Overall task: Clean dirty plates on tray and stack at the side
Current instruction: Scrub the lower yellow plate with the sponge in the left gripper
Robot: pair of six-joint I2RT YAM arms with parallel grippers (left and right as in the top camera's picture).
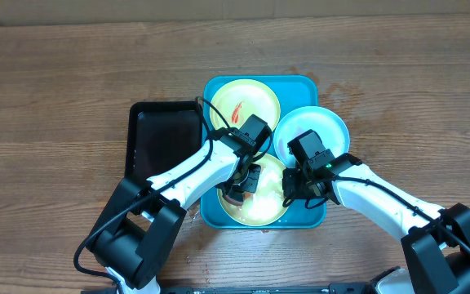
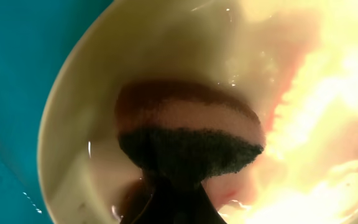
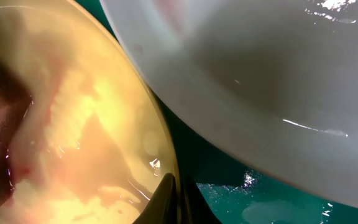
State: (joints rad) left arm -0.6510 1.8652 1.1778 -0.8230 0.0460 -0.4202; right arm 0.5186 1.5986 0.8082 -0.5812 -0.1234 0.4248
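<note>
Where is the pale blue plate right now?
Overhead, the pale blue plate overhangs the right edge of the teal tray, beside the sauce-smeared yellow plate.

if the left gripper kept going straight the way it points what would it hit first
The left gripper holds a sponge that looks pressed on the near yellow plate, so that plate's floor comes first, with the blue tray beneath.

Both arms are rocking the same look: the left arm [image 1: 188, 173] and right arm [image 1: 382, 198] are showing white tubular links between chunky black joints. A black cable [image 1: 96, 237] is looping off the left one. A tiny green light [image 1: 330, 166] is glowing on the right wrist. The right gripper [image 3: 174, 186] is showing dark, tapered fingers.
</note>
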